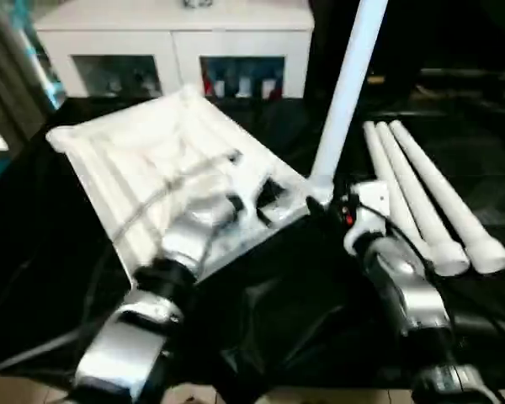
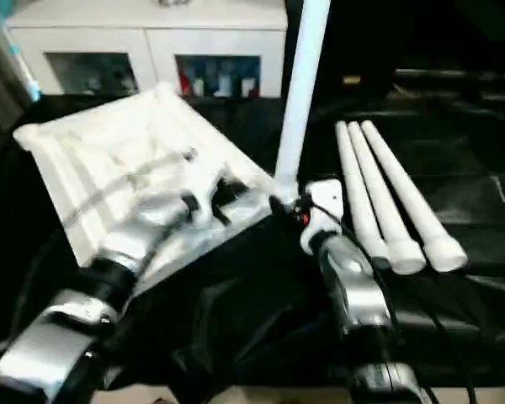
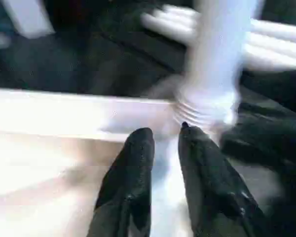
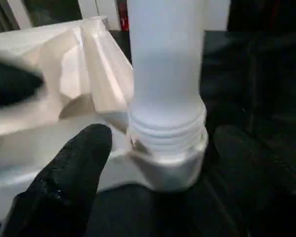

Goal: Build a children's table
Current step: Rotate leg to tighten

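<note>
Black cloth (image 1: 59,278) covers the work surface, w/ a white glass-door cabinet (image 1: 172,46) along the far edge. Table top (image 1: 143,160) lies upside down, ribbed side up, on the left half, its right corner toward the middle. One leg (image 1: 347,93) stands upright in that corner socket (image 4: 170,165), threads showing just above the rim. Three spare legs (image 1: 425,198) lie side by side on the right, apart from the top, w/ bare cloth between. Left gripper (image 3: 163,148) sits over the top's underside near the socket, fingers slightly parted, nothing btwn them. Right gripper (image 4: 163,148) is at the socket, fingers spread wide either side of the leg base, not clamping it. Near edge of cloth is free.
</note>
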